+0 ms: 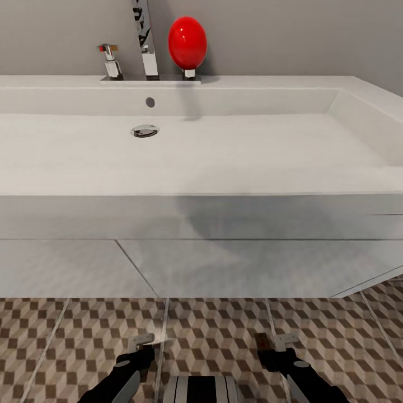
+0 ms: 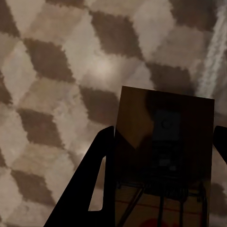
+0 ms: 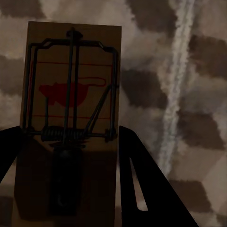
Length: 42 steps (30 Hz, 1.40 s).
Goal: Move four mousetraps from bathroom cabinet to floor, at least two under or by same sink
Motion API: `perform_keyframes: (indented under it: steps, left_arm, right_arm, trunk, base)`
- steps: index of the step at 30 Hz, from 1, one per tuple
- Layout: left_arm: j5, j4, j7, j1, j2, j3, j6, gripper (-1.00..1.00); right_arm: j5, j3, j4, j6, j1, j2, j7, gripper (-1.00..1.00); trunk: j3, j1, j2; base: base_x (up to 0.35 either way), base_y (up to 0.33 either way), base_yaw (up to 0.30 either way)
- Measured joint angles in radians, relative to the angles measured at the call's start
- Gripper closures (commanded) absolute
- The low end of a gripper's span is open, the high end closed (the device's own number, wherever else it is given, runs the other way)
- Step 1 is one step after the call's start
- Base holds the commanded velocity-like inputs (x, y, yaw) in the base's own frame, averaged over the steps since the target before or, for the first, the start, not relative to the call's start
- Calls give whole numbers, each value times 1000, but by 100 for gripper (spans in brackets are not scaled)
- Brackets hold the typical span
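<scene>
The bathroom sink (image 1: 224, 162) is directly ahead, above the bathroom floor (image 1: 224, 330). Low over the tiles in front of it, the left gripper (image 1: 141, 342) pinches one mousetrap (image 2: 163, 161) between its jaws. The right gripper (image 1: 274, 342) has its jaws closed on another mousetrap (image 3: 71, 118), with the wire and red print visible.

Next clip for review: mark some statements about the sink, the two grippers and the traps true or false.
1. Each gripper holds a small brown wooden mousetrap: left gripper, right gripper. True.
2. A blue ball stands beside the chrome faucet. False: it is a red egg-shaped object.
3. The white rectangular basin is full of water. False: it looks dry, drain exposed.
4. The floor has a brown, beige and white cube pattern. True.
</scene>
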Motion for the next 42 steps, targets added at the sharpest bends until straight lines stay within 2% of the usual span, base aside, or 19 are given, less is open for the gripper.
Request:
perform_keyframes:
  steps: [42]
  left_arm:
    - [0, 0, 0, 0, 1, -3, 9, 100]
  right_arm:
    - [-1, -2, 0, -10, 0, 0, 0, 100]
  trunk:
    - [0, 0, 0]
  base:
    - [23, 0, 0]
